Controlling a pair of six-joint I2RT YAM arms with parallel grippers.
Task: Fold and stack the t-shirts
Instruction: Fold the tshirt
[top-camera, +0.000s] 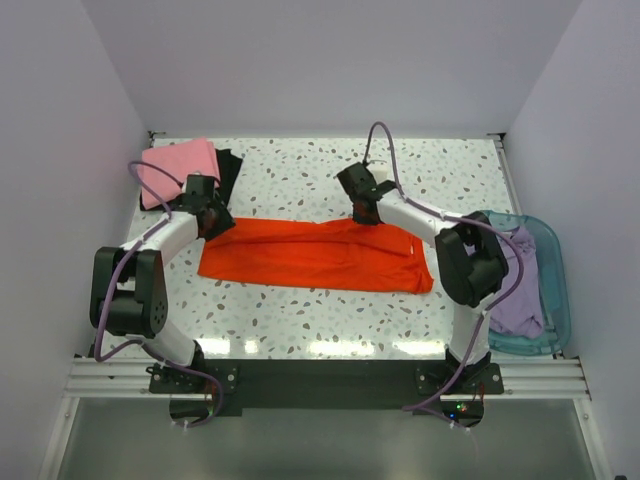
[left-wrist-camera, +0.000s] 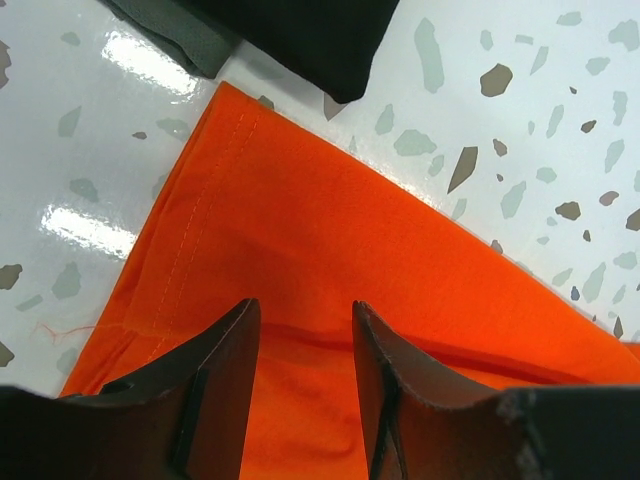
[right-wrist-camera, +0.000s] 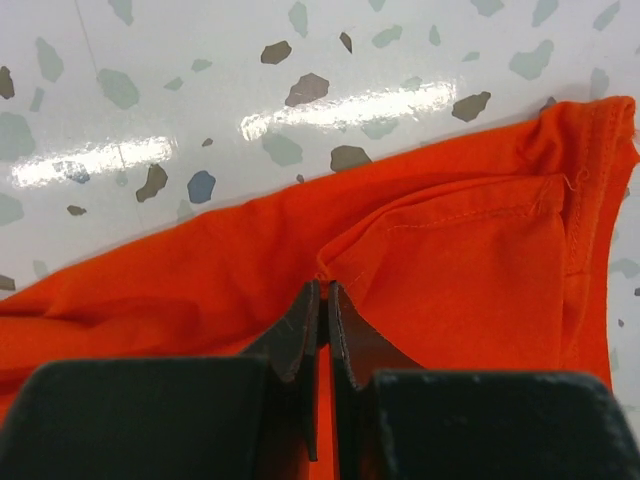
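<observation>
The orange-red t-shirt (top-camera: 315, 255) lies across the middle of the table, folded into a long strip. My left gripper (top-camera: 212, 222) is at its left end. In the left wrist view it (left-wrist-camera: 305, 310) is open, with its jaws straddling the orange cloth (left-wrist-camera: 330, 220) near the corner. My right gripper (top-camera: 365, 212) is at the strip's far edge. In the right wrist view it (right-wrist-camera: 320, 288) is shut on the orange cloth (right-wrist-camera: 450, 260) at the sleeve fold. The folded pink t-shirt (top-camera: 178, 165) lies on the black t-shirt (top-camera: 230, 172) at the back left. The lavender t-shirt (top-camera: 520, 285) is in the basket.
The translucent blue basket (top-camera: 555, 290) stands at the right edge of the table. A corner of the black shirt (left-wrist-camera: 300, 40) lies just beyond the orange shirt's left end. White walls enclose the speckled table (top-camera: 300, 180).
</observation>
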